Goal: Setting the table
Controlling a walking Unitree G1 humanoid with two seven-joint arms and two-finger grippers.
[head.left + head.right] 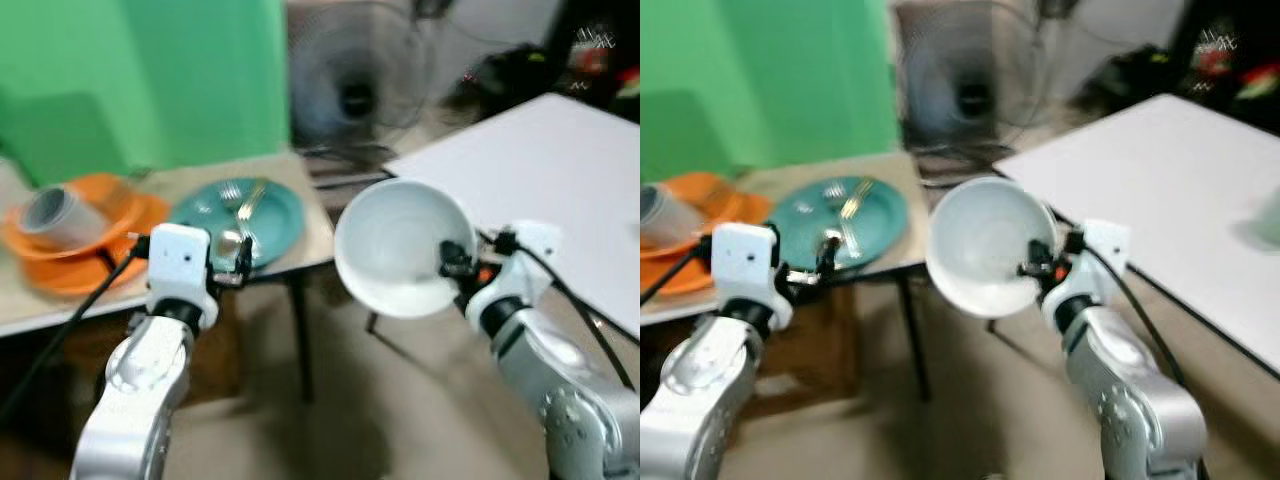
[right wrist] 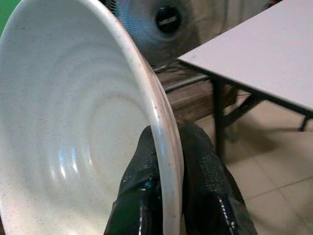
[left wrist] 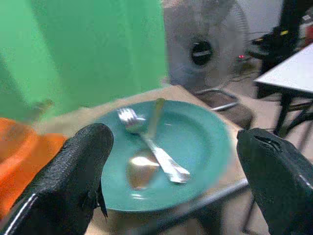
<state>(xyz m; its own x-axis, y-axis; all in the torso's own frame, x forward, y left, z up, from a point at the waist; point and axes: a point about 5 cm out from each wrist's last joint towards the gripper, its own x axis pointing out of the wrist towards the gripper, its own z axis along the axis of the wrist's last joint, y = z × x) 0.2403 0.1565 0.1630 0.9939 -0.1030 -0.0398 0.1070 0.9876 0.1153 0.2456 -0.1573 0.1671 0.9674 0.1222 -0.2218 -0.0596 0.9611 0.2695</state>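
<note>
1. Right wrist view shows the right gripper (image 2: 168, 196) pinching the white bowl (image 2: 73, 122) by its rim, one finger on each side.
2. The bowl hangs tipped at the middle of the left eye view, over bare floor, between the small table (image 1: 310, 225) and the white table (image 1: 550, 180).
3. The left gripper (image 3: 171, 161) is wide open near the teal plate (image 3: 205, 142) with a fork (image 3: 151, 147) and spoon (image 3: 139, 169).
4. A thin rim grip could slip, and the bowl could fall and break.

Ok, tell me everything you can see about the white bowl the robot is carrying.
The white bowl is round and deep, glossy like glazed ceramic, with faint concentric ridges and fine speckles inside. It looks empty. It is held in the air, tipped on its side so the opening faces the camera, between the small wooden table and the white table. The right claw pinches its rim, one finger inside and one outside. Nothing else touches it.
</note>
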